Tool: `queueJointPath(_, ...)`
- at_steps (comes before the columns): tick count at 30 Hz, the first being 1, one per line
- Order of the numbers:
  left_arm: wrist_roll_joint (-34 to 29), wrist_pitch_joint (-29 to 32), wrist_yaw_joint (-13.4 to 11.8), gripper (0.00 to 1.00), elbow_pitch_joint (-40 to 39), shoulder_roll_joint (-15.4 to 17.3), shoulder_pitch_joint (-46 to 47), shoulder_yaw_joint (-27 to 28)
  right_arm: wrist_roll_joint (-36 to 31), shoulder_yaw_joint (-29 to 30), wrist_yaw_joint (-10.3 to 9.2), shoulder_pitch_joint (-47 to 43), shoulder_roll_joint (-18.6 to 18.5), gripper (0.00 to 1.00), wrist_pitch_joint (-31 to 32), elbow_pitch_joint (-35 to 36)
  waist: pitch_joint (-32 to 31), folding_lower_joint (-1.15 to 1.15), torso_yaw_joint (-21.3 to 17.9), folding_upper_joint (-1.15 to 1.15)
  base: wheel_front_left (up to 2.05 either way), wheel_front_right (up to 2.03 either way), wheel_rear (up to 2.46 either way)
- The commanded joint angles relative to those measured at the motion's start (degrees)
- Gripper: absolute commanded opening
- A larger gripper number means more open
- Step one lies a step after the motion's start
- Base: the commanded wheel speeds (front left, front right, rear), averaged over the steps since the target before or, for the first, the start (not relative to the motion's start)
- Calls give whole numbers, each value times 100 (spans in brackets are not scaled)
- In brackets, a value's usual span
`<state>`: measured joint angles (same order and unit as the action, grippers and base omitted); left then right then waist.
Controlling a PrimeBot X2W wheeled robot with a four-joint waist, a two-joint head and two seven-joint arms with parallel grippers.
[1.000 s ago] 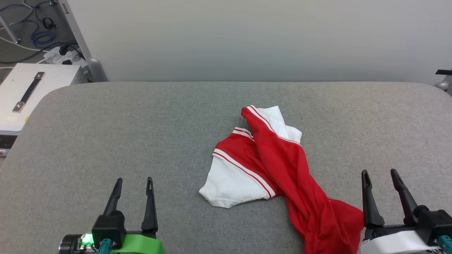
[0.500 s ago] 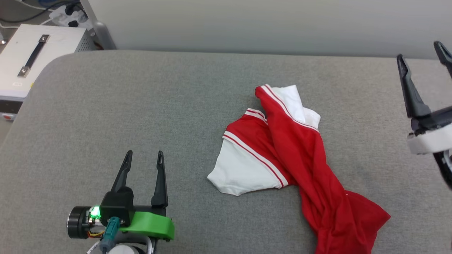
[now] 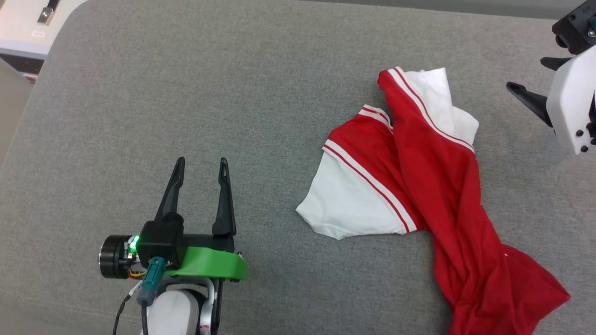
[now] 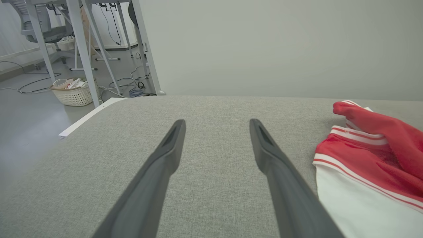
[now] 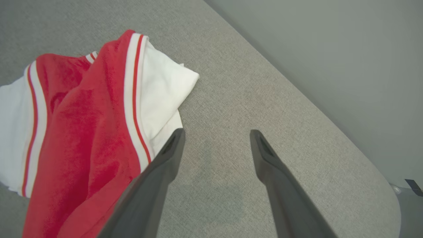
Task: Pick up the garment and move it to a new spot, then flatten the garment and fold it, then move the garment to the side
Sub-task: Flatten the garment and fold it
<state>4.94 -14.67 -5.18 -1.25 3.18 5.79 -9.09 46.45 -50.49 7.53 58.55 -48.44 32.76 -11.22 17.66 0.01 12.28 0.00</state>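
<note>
Checking the head view: the garment (image 3: 433,186) lies crumpled on the right half of the worktop (image 3: 186,70), with every step outstanding. Its long axis runs from the far side toward the near right corner. Left wrist view: left gripper (image 4: 216,121) jaws stand released, empty. Right wrist view: right gripper (image 5: 217,131) jaws stand released beside the white sleeve (image 5: 162,86).

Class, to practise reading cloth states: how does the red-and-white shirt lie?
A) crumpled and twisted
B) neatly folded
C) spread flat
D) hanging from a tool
A: the garment lies bunched on the grey pad, its red body twisted into a narrow band.
</note>
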Motion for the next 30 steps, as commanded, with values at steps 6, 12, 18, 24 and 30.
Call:
queueJointPath(6,191,-33,-224,100,-82,-30,367,-238,842,-806,-4,659,40,100,1273,-89,752,-1,337,0,0,0,0)
queueJointPath(12,293,-33,-336,100,-116,-30,576,-423,821,-1275,-4,862,109,100,1386,-384,1131,-1,470,0,0,0,0)
queueJointPath(18,355,-33,-430,100,-79,-30,684,-527,859,-1893,-4,741,17,100,1361,-628,1305,-1,529,0,0,0,0)
queueJointPath(24,323,-33,-440,100,-3,-30,704,-501,937,-2136,-4,816,12,0,1193,-636,1198,-1,479,0,0,0,0)
queueJointPath(30,222,-33,-386,100,74,-30,563,-365,882,-2146,-4,1109,112,0,381,-628,816,-1,299,0,0,0,0)
